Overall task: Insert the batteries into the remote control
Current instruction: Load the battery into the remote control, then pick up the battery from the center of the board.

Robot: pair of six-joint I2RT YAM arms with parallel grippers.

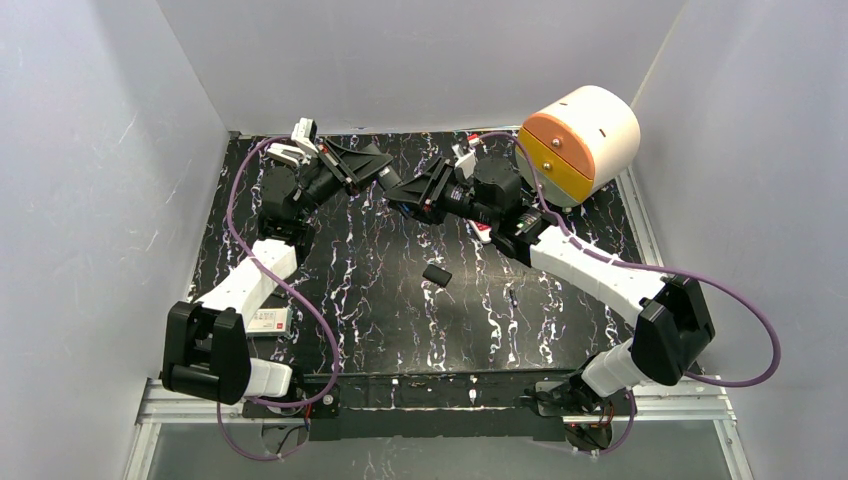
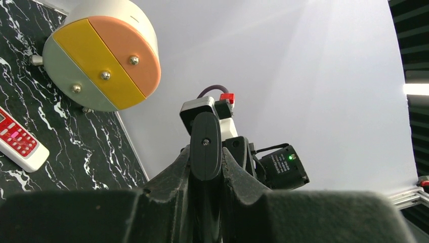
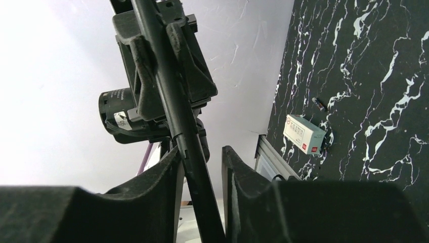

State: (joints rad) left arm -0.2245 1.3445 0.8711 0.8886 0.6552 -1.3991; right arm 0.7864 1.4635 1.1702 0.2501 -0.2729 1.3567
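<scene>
Left tool [image 1: 389, 181] and right tool [image 1: 403, 190] tip to tip aloft — black remote [image 2: 205, 139] between.

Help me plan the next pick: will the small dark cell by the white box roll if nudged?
Probably: the cell looks cylindrical and lies on its side on the flat table, so a nudge may roll it. It looks thin and small beside the white box, so likely light.
</scene>
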